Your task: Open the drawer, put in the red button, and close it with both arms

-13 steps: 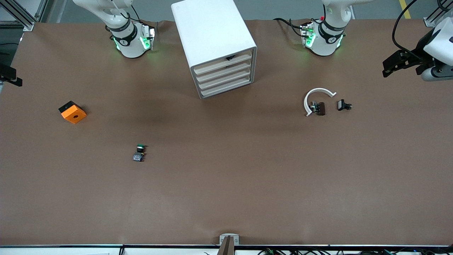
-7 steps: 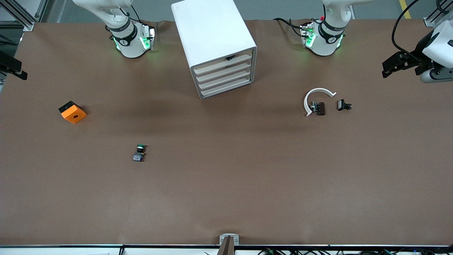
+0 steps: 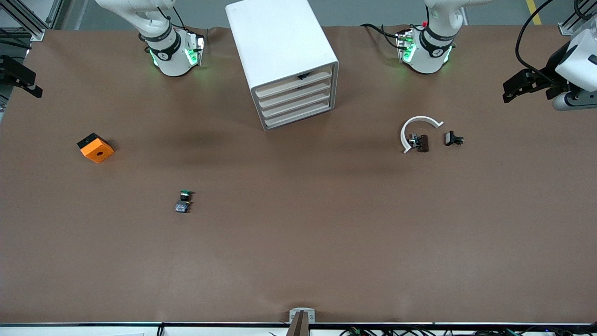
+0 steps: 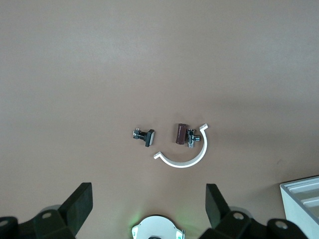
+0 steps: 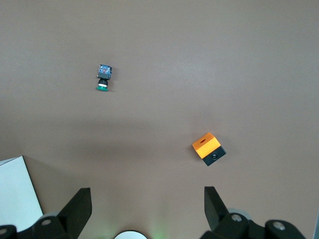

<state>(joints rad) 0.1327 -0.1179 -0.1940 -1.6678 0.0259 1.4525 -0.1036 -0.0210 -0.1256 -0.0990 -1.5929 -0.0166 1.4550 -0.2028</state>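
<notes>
Beige drawer fronts fill the white cabinet [image 3: 282, 60], which faces the front camera, skewed toward the left arm's end. The top drawer [image 3: 295, 82], with its small black handle, sits flush and shut. I see the red button [image 3: 420, 143] lying on its side inside a white curved clip [image 3: 416, 129], its long axis running along the table's length. A small black part [image 3: 453, 138] lies just beside it.

My left gripper [image 4: 149, 206] hangs spread wide and empty over the left arm's end of the table. My right gripper [image 5: 148, 206] is equally spread and empty over the right arm's end.

Only the right wrist view shows the green button [image 5: 103, 77] and orange box [image 5: 209, 149] up close.
</notes>
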